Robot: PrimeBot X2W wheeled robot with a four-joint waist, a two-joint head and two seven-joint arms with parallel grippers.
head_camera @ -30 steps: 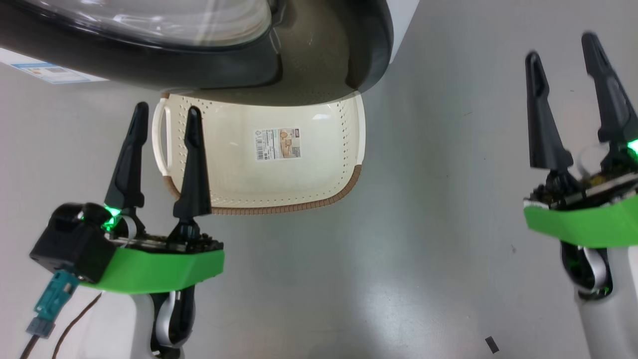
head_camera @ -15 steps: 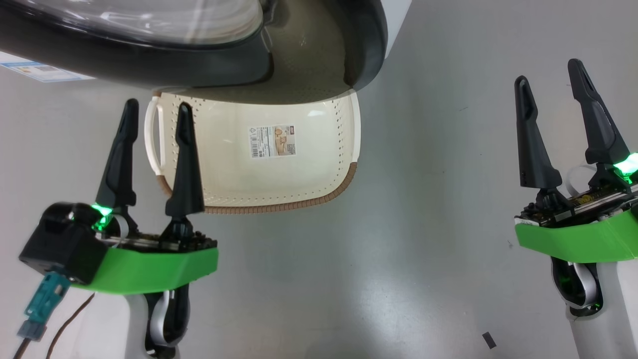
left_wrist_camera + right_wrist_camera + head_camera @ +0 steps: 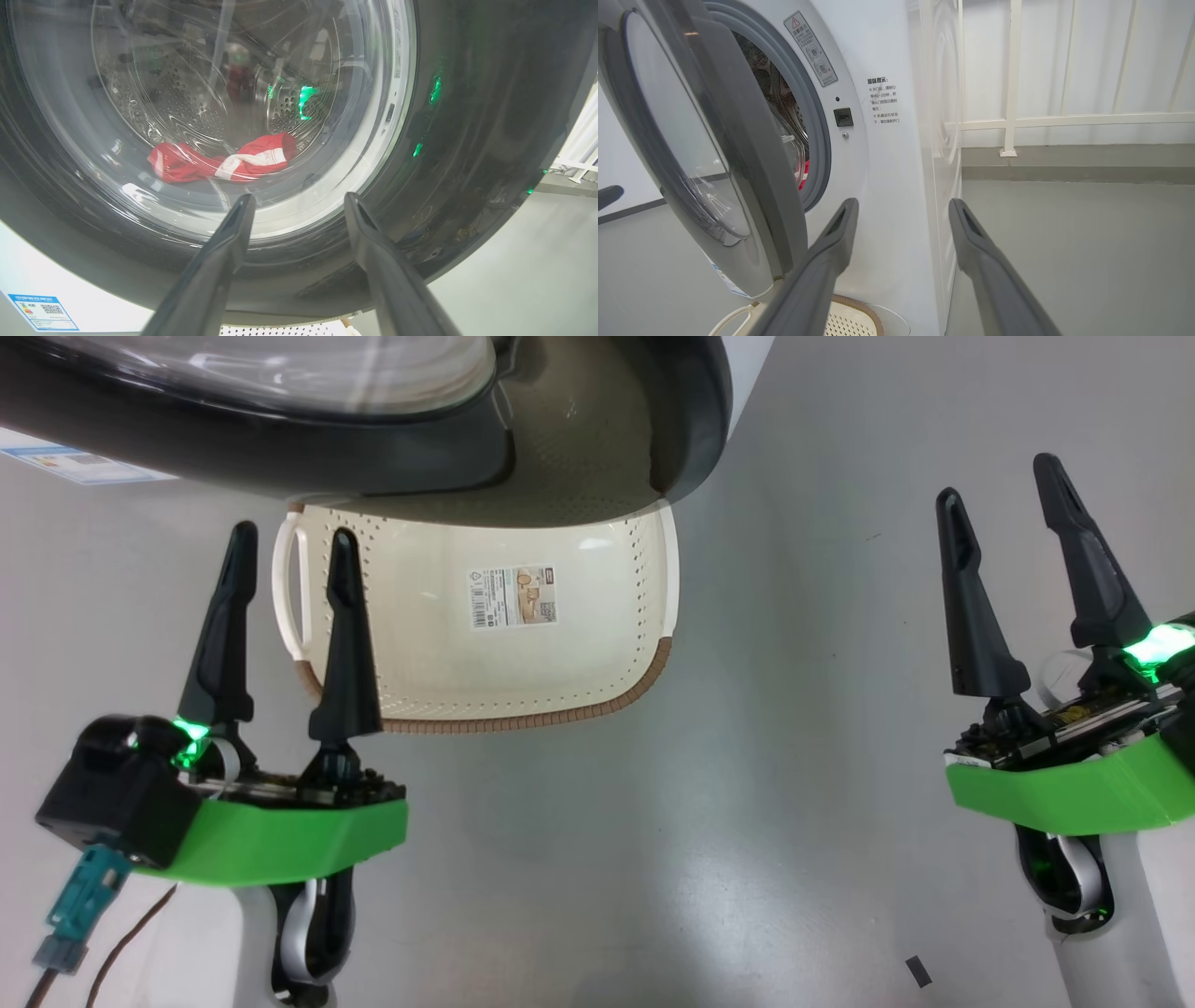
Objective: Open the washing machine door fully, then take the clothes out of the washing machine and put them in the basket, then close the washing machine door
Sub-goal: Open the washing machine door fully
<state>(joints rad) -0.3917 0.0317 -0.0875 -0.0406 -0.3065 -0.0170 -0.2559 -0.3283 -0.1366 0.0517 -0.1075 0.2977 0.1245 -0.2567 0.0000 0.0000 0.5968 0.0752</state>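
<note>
Red clothes [image 3: 224, 161] lie behind door glass [image 3: 140, 84], beyond the left hand [image 3: 299, 197].

The far part of the basket [image 3: 523, 725] is hidden beneath the washing machine door [image 3: 280, 476], which the head view's top edge cuts off. Print on the basket's label [image 3: 515, 597] is too small to read. Reflections in the glass blur the clothes [image 3: 224, 161]. In the right wrist view they are a thin red sliver behind the door.
</note>
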